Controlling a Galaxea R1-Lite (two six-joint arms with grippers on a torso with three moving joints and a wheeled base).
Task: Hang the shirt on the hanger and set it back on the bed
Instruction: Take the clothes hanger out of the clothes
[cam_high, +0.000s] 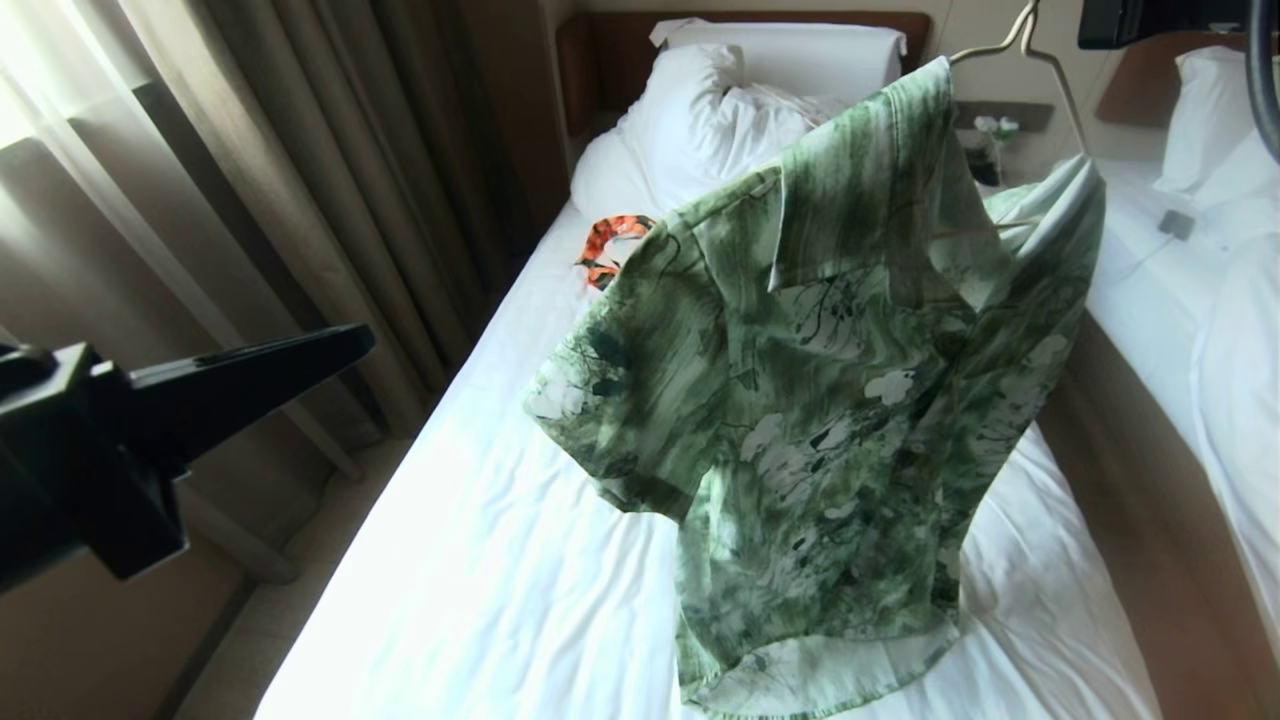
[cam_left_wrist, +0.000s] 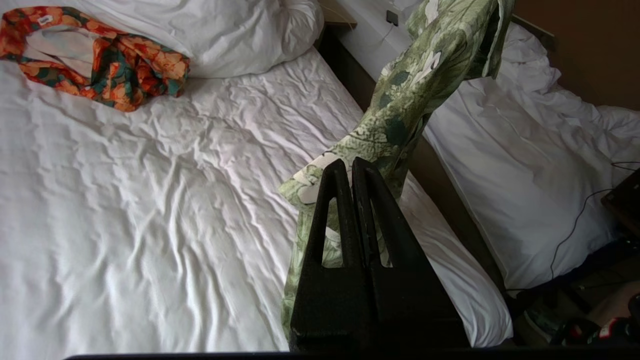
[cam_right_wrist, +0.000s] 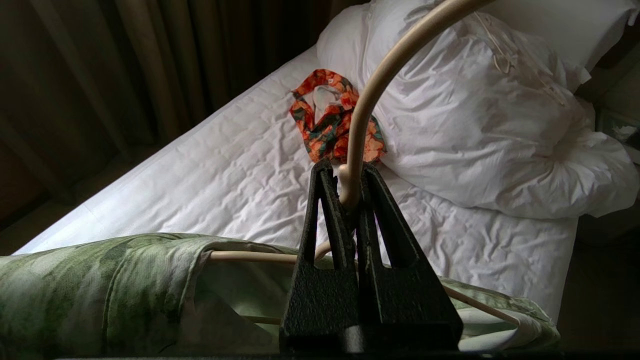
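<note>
Below, the bed stretches away with its wrinkled white sheet. Above it hangs the shirt, draped on the hanger with its hem on the sheet. Off to the left, away from the cloth, the left gripper has its fingers pressed together on nothing. The right gripper pinches the hanger's hook.

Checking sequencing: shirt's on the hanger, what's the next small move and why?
Probably lower the right gripper, jaws shut on the hanger at its hook, toward the bed. The shirt already drapes over both hanger shoulders but hangs with only its hem on the sheet. The left gripper, jaws shut and empty, sits off to the side.
</note>
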